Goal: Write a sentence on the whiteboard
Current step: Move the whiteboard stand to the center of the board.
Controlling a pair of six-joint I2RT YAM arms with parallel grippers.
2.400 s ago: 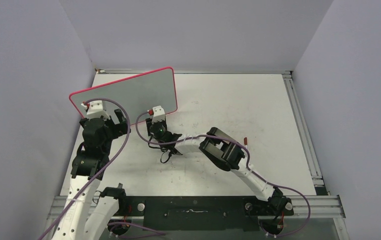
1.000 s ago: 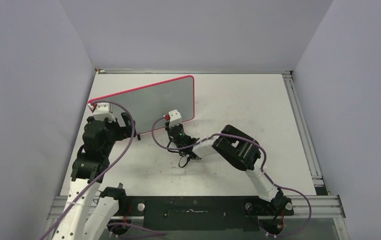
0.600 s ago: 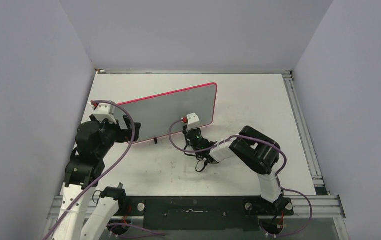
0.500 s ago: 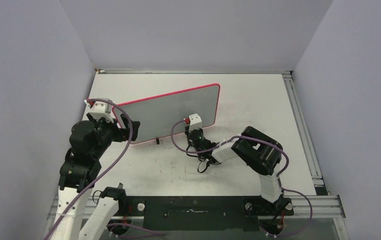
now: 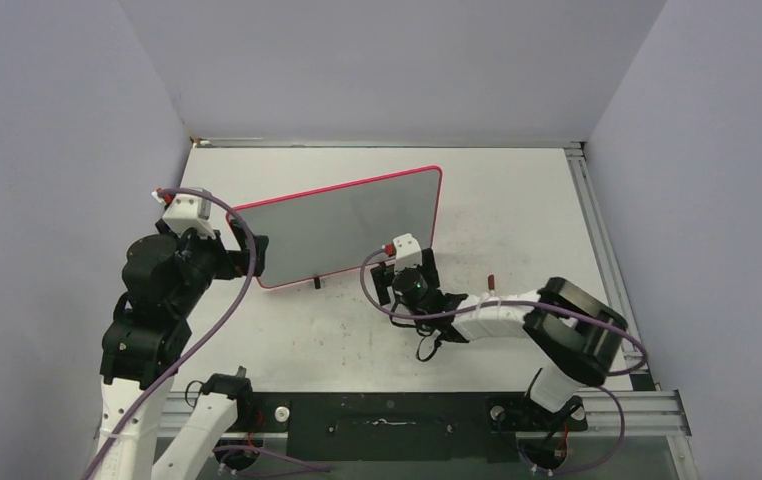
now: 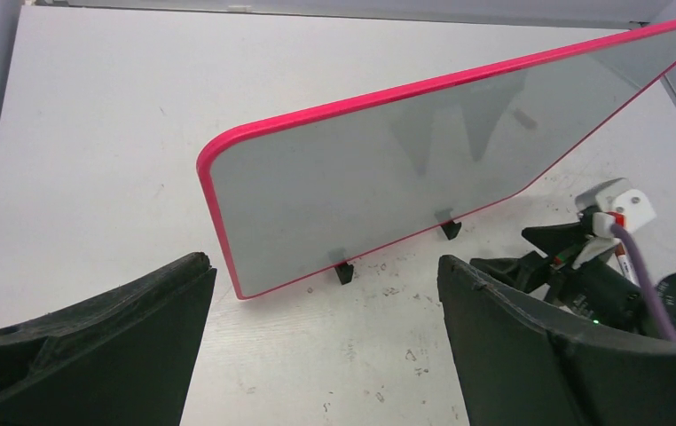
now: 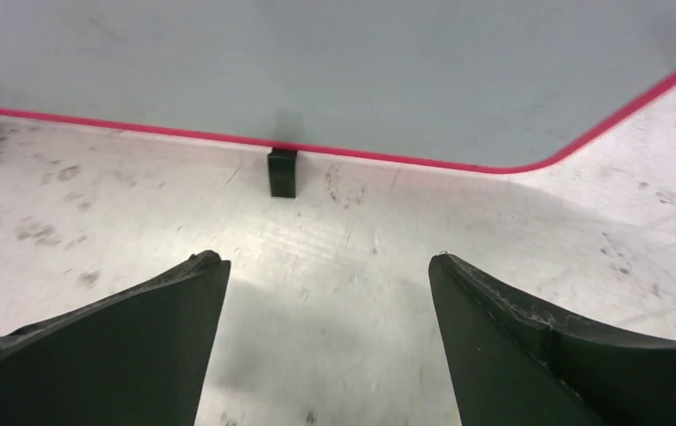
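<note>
The whiteboard [image 5: 342, 222] stands tilted on small black feet [image 7: 282, 170], its pale grey face ringed by a pink rim. No sentence shows on the face in any view. My left gripper [image 5: 247, 242] is open at the board's lower left corner [image 6: 228, 266] with nothing between its fingers [image 6: 113, 337]. My right gripper [image 5: 407, 266] is open just in front of the board's lower right edge [image 7: 530, 164], a short gap away, with only tabletop between its fingers [image 7: 530, 328]. In the left wrist view the left gripper [image 6: 321, 261] frames the whiteboard [image 6: 379, 169] and the right arm [image 6: 601, 266].
A small red stick-like object [image 5: 491, 283] lies on the scuffed white tabletop [image 5: 517, 210] right of the right gripper. Grey walls close in the left, back and right. A metal rail [image 5: 602, 250] runs along the table's right edge.
The whiteboard has slid right across the table. The right gripper has opened and drawn back from the board's lower right edge. The left arm has risen.
</note>
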